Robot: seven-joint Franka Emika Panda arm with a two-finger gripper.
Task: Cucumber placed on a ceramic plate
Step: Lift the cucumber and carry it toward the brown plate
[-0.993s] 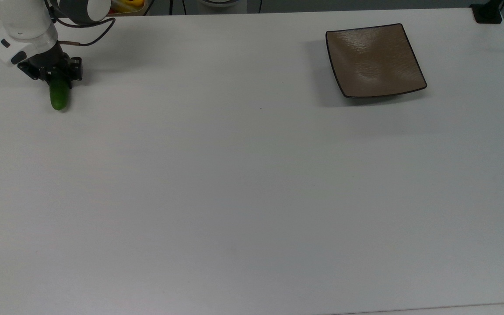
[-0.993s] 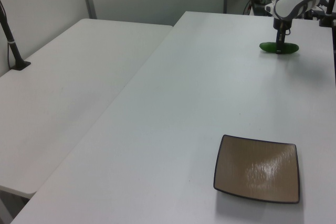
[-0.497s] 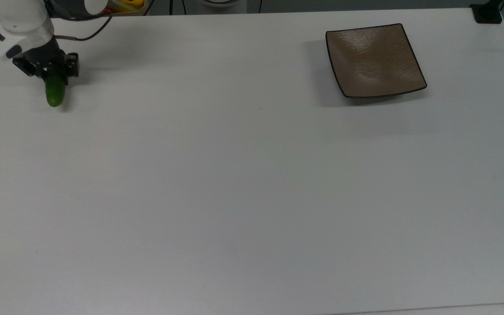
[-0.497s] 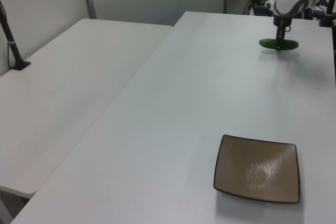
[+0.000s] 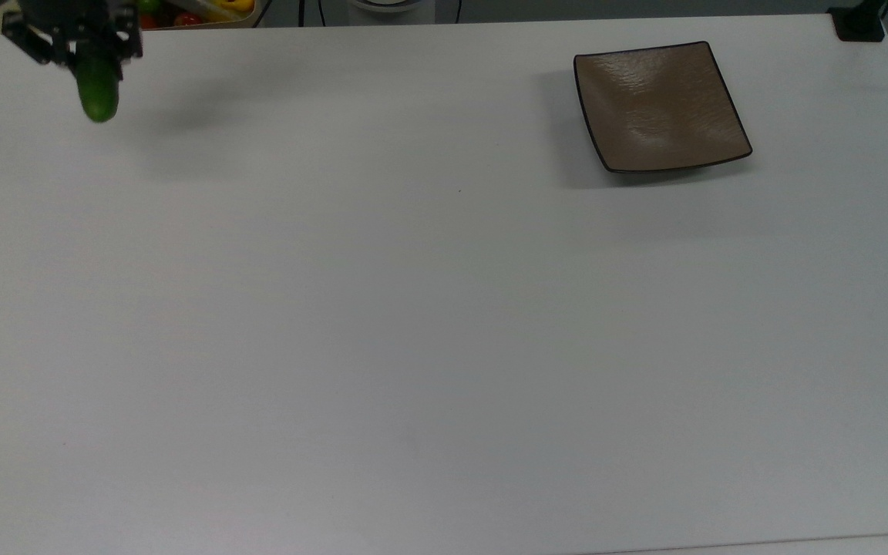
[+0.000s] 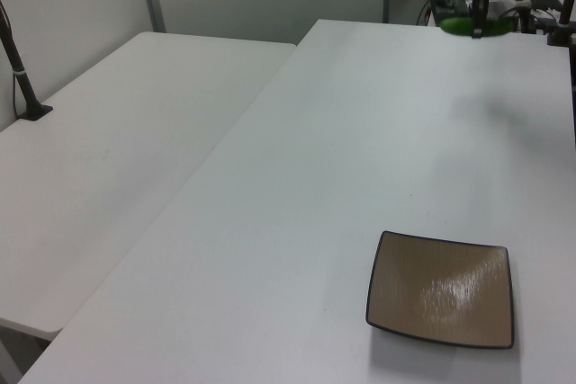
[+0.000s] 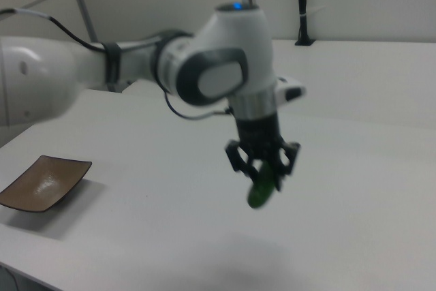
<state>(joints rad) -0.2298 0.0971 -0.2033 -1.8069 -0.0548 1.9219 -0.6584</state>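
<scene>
Top view: the gripper (image 5: 97,58) sits at about 10 o'clock, at the very edge of the frame, higher up the picture than a second ago. The cucumber (image 5: 98,91) comes with it, its free end pointing toward 6 o'clock, and a soft shadow lies apart from it on the counter (image 5: 413,324), toward 4 o'clock. I judge the lift done and the carry to the plate (image 5: 660,108), well apart at 2 o'clock, as the step ahead. The arm above the gripper is cut off by the frame, and the gripper body hides the cucumber's upper end.

Left view: the cucumber (image 6: 475,27) hangs level at roughly 1 o'clock, near the counter's far edge, where before it lay lower against the surface. The gripper (image 6: 478,13) above it is dark and small against cluttered background, so the grip itself is hard to read here. The plate (image 6: 442,290) lies empty at 5 o'clock.

Right view: the gripper (image 7: 264,168) hangs in mid-air with the fingers (image 7: 279,163) pinching the cucumber (image 7: 263,187) across its middle; the cucumber tilts, lower end toward 7 o'clock, clear of the counter. The moving parts are smeared, so the exact contact line is unclear. The plate (image 7: 42,183) rests at 9 o'clock, far from the load.
</scene>
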